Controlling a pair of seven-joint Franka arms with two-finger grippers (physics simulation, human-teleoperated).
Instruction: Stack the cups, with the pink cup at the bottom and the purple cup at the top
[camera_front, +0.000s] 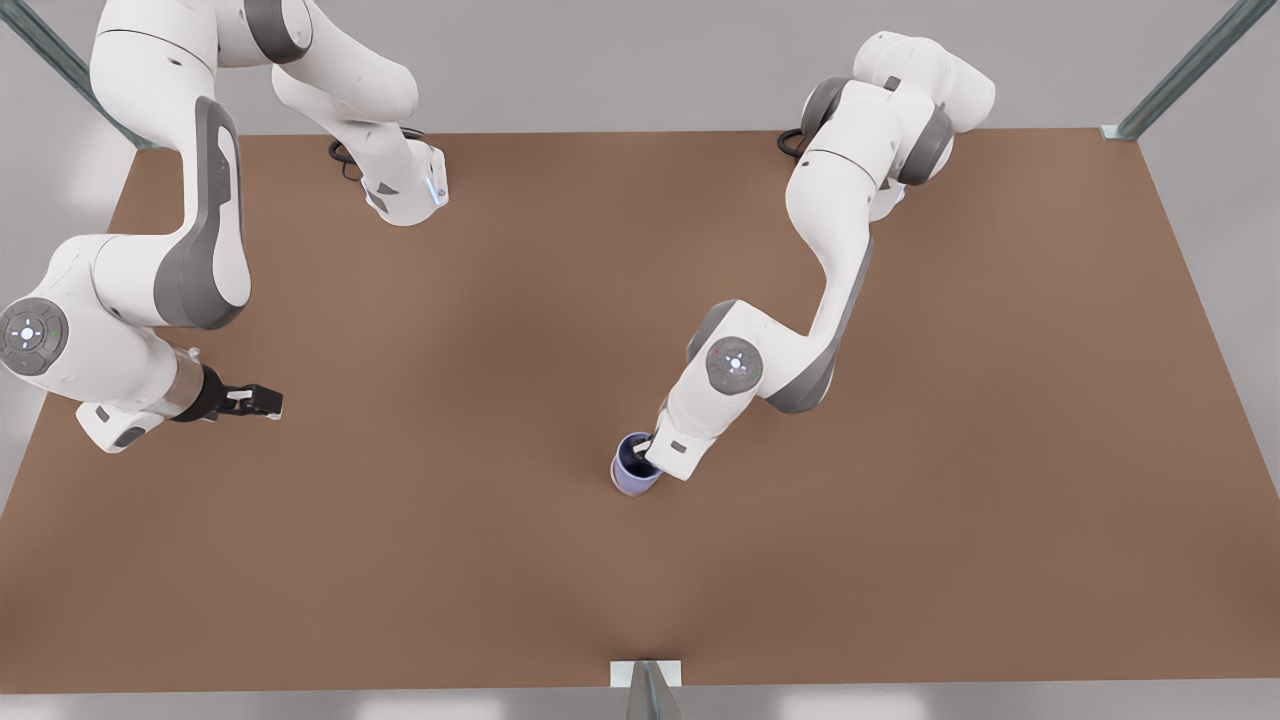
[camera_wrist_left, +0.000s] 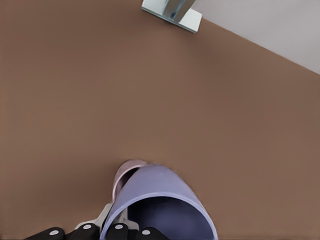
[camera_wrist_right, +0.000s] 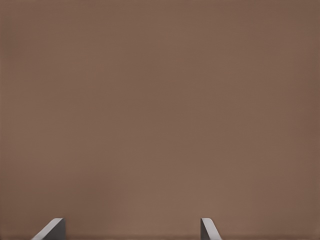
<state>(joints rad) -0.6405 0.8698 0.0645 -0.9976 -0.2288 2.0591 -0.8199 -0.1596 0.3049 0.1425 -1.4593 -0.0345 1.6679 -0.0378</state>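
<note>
The left gripper (camera_front: 652, 452) grips the purple cup (camera_front: 633, 467) above the pink cup (camera_wrist_left: 126, 172), needing aligning and lowering next, while the right gripper (camera_front: 262, 401) waits open, well apart.

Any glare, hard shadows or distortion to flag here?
Front view: even light, no glare, only faint shading on the table. Left wrist view: purple cup looms large at the left end effector, hiding most of the pink cup. Right wrist view: flat brown.
</note>
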